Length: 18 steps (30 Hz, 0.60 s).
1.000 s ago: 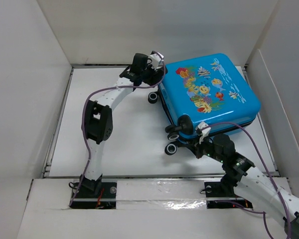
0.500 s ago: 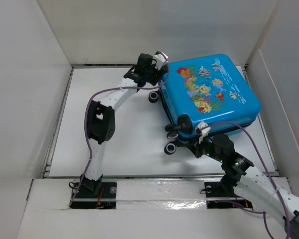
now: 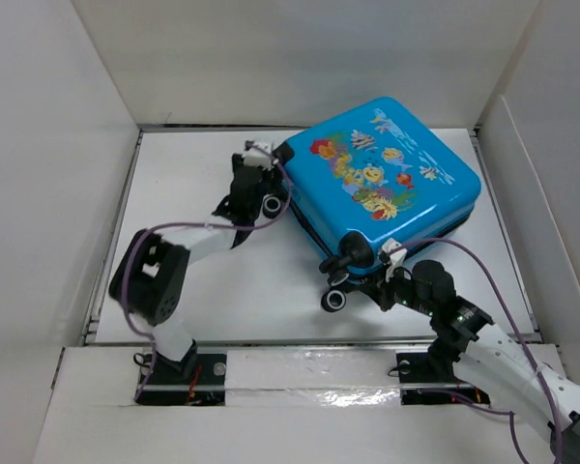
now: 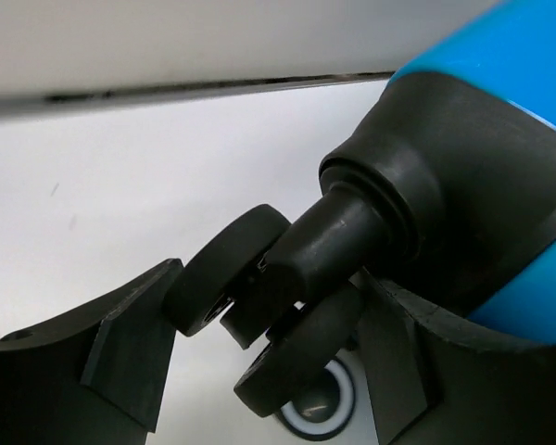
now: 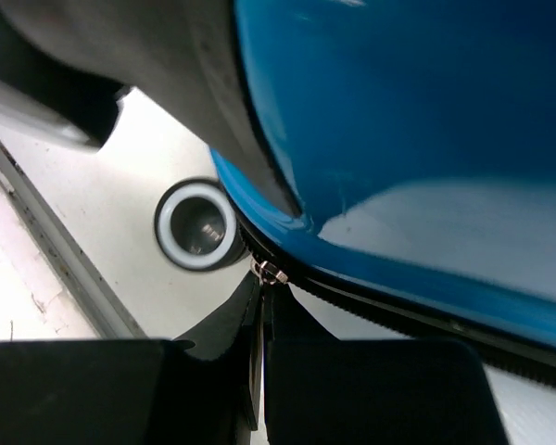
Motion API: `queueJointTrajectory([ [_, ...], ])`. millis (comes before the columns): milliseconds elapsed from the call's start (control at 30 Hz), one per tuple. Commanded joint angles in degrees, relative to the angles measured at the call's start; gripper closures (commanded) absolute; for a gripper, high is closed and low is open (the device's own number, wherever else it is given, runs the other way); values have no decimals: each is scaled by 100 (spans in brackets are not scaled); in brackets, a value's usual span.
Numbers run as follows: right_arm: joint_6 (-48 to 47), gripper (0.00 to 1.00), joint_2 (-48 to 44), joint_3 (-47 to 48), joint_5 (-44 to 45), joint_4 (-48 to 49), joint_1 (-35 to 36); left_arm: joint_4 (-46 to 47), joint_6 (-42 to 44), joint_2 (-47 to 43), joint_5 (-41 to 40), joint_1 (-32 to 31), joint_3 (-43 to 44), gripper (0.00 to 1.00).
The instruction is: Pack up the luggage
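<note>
White table (image 3: 222, 290) forms the floor of the cell, matte, with a few faint specks. White back wall (image 3: 300, 58) stands upright at its far edge, and a dark seam (image 3: 203, 127) runs where the two meet. Left wall panel (image 3: 48, 174) and right wall panel (image 3: 551, 193) rise from the table's sides and lean outward. Thin side rail (image 3: 109, 242) follows the table's left edge, and a front rail (image 3: 300, 341) runs along the near edge. White near ledge (image 3: 309, 372) sits just below it, with a shiny tape strip (image 3: 309, 396) across its middle. Left wrist view shows the table, seam and back wall close up. Right wrist view shows a blurred patch of table beside a grey rail.
</note>
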Motion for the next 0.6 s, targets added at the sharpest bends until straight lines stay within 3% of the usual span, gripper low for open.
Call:
queueJointTrajectory([
  [0,-247,100,256,530,120,1196,-319,617,-1746,-918,-1679,144,-1602,100],
  [233,-413,100,1038,1064,-222,1618,-1110,187,-2600,-2929,-1575,-926,-3373,100],
  [367,-407,100,1355,1269,-101,1792,-1322,-621,-2925,-3766,-1584,-2199,-3742,100],
  [467,181,100,1268,552,171,2860,-1042,-763,-3197,-3838,-1417,-2729,-3699,100],
  [567,841,100,1084,40,1259,3575,-68,-789,-3251,-3610,-1250,-3353,-3375,100],
])
